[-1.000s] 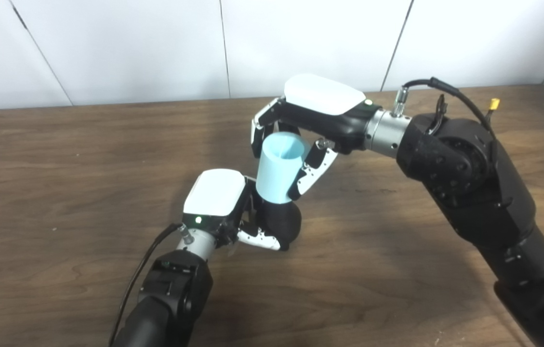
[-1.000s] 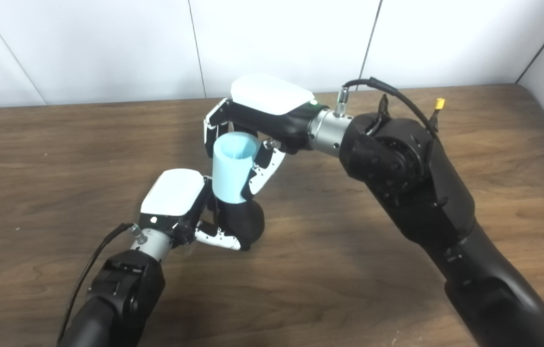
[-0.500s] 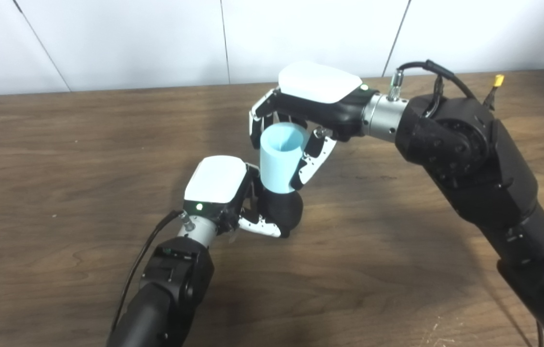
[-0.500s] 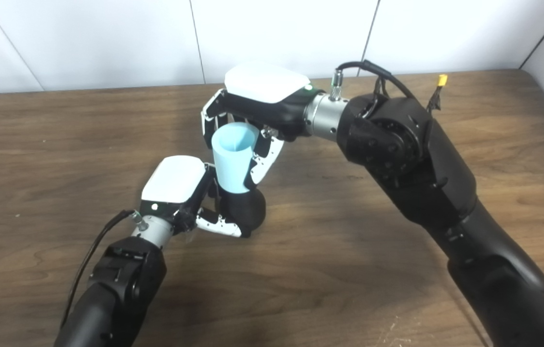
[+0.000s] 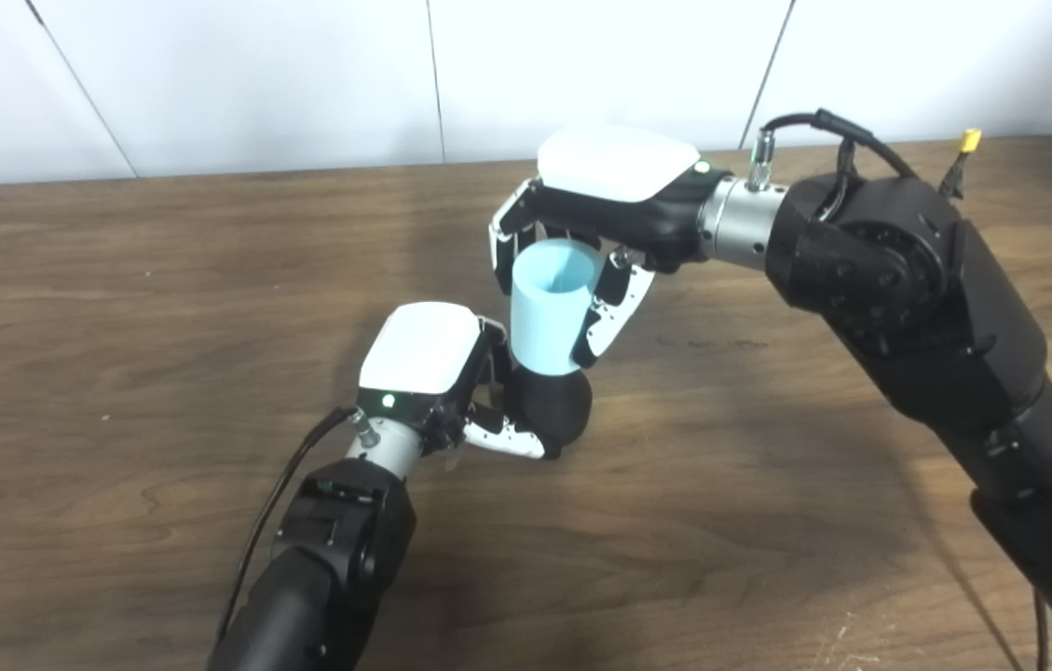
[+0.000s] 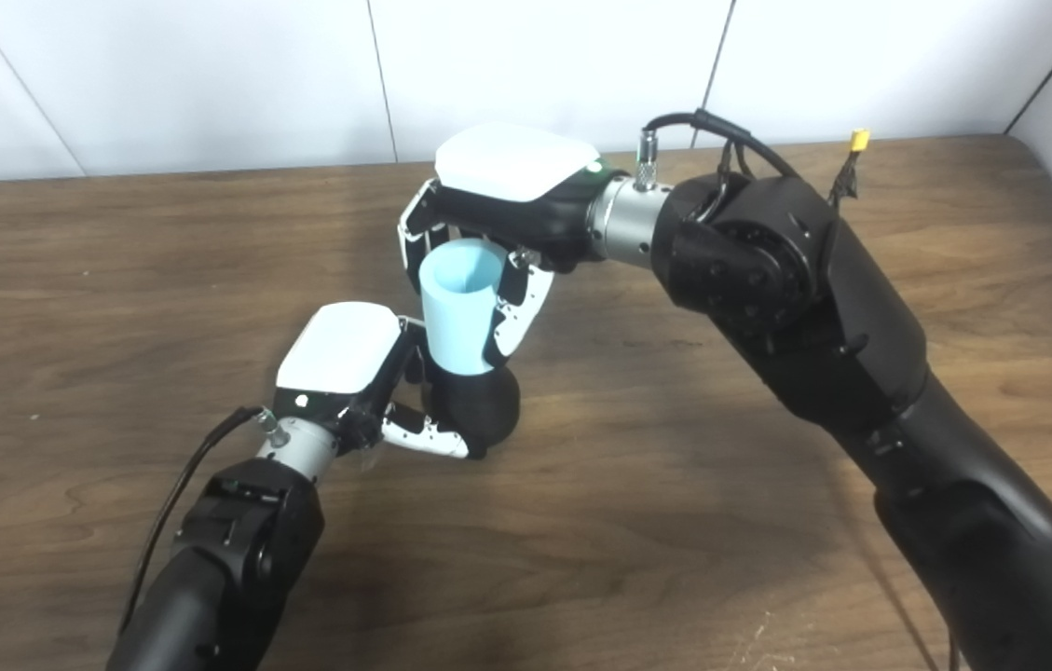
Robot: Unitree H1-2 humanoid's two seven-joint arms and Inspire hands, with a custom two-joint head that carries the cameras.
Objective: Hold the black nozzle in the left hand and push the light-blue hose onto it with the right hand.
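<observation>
Keep your left hand clamped on the black nozzle; with your right hand gripping the light-blue hose, press it straight down onto that nozzle.

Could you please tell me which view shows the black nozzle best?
The left eye view: the nozzle shows slightly more of its rounded body below the hose. The right eye view shows the same part, just as hidden by the left hand.

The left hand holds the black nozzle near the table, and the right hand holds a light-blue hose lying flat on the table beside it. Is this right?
Not quite. The light-blue hose is not lying flat: the right hand holds it upright on top of the black nozzle, as the left eye view shows. The left hand does hold the nozzle.
</observation>
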